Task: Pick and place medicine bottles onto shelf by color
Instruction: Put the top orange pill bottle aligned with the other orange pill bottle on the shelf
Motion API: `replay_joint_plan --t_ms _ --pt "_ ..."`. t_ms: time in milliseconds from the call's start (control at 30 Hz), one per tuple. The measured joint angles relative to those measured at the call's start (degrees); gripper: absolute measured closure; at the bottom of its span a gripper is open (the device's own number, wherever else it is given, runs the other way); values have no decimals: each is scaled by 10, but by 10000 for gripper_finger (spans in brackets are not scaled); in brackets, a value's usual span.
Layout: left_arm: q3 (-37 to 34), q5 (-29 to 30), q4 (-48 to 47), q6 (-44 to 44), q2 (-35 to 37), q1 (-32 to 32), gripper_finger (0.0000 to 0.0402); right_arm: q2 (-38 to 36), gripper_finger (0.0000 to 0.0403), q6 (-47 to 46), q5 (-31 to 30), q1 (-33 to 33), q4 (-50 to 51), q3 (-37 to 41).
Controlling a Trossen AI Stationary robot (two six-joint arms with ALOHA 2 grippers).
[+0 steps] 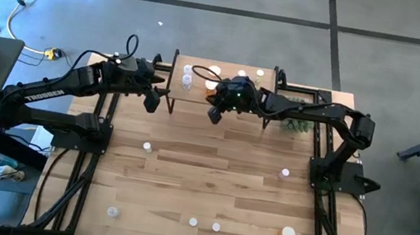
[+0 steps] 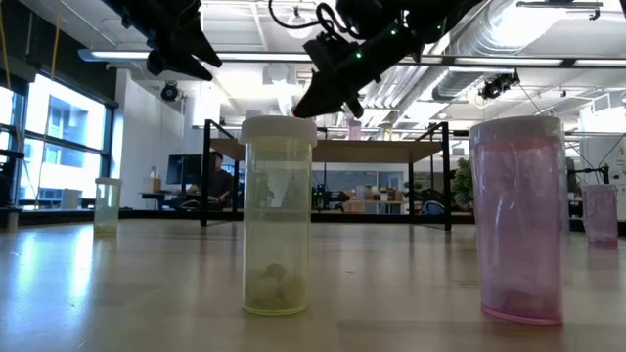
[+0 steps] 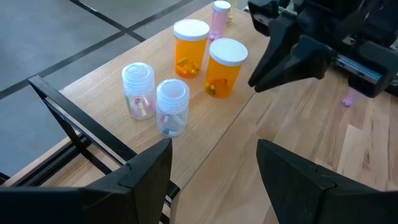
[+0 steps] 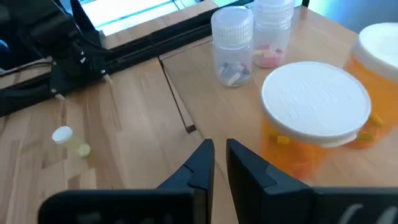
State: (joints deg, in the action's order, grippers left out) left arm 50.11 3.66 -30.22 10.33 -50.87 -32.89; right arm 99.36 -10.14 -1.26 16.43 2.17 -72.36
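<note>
Here, the shelf (image 1: 197, 91) stands at the far edge of the surface (image 1: 218, 177), and four medicine bottles stand upright on it, caps up and long axes vertical: two clear bottles (image 3: 140, 90) side by side near the shelf's left end, and two orange bottles (image 3: 224, 67) with white caps just beside them toward the middle. A pink bottle (image 3: 219, 17) stands farther along the shelf. The left claw (image 3: 214, 171) hangs released, fingers spread wide, above the shelf's front-left corner, holding nothing. The right claw (image 4: 219, 168) is clenched with its fingers nearly touching, empty, poised just in front of the nearer orange bottle (image 4: 314, 115) at the shelf's front edge. The rest of the bottles are scattered well apart over the open surface: a pale yellow-green bottle (image 2: 278, 215) and a pink one (image 2: 519, 220) stand upright near the front edge, with wide bare wood between them. A small yellow-green bottle (image 4: 69, 140) stands upright on the surface before the shelf. A green plant (image 1: 299, 124) sits by the right arm's base. The word TROSSEN (image 1: 37, 92) reads along the left arm.
</note>
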Motion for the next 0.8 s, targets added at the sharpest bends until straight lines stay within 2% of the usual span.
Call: replay_joint_plan --t_ms 800 --pt "0 0 0 0 0 0 177 13 369 12 -15 32 -8 0"
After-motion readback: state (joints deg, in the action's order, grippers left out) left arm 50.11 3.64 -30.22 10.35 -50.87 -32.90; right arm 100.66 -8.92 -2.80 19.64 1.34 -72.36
